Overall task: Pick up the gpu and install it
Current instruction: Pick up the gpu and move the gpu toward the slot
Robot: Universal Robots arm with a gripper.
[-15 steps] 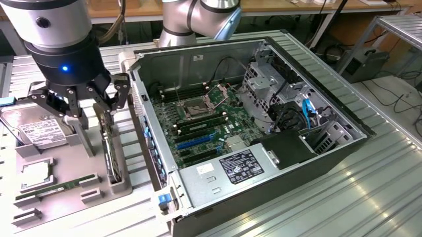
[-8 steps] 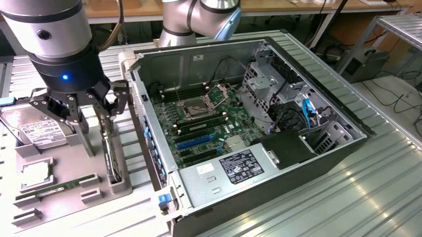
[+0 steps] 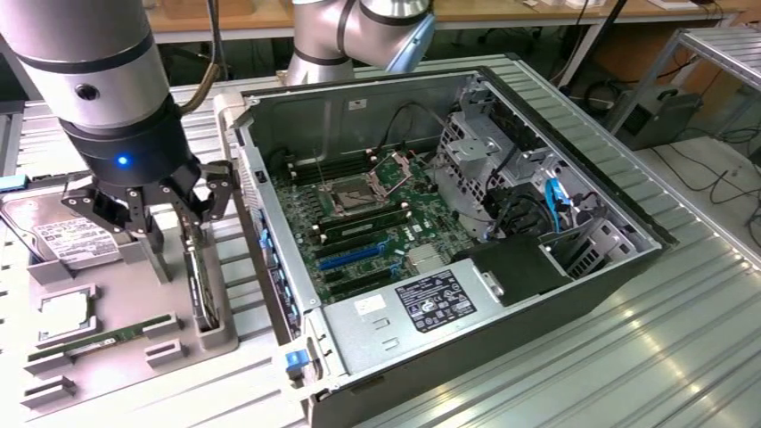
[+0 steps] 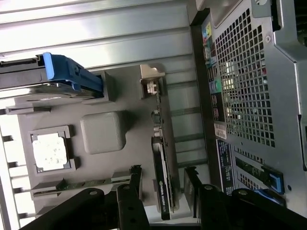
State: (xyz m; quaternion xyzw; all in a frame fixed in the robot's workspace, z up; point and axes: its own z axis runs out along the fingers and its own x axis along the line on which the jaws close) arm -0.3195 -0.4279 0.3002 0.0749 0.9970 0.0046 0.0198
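While the claw point(image 3: 160, 218) hung part open astride the gpu point(image 3: 200, 281), the card stood edge-on in its grey tray point(image 3: 119, 392) on the desk point(image 3: 666, 357), at nine o'clock of the computer case point(image 3: 476, 223) in the exterior view; closing off-centre could wedge it in its slot.

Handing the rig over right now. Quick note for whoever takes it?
Gripper: open, over the tray, fingers either side of the gpu, no contact visible.
Gpu: on edge in its tray slot, next to the case.
Case: side open, board exposed.
Done: nothing yet. The gpu is not gripped and not in the case.
Left: both the pick and the install.
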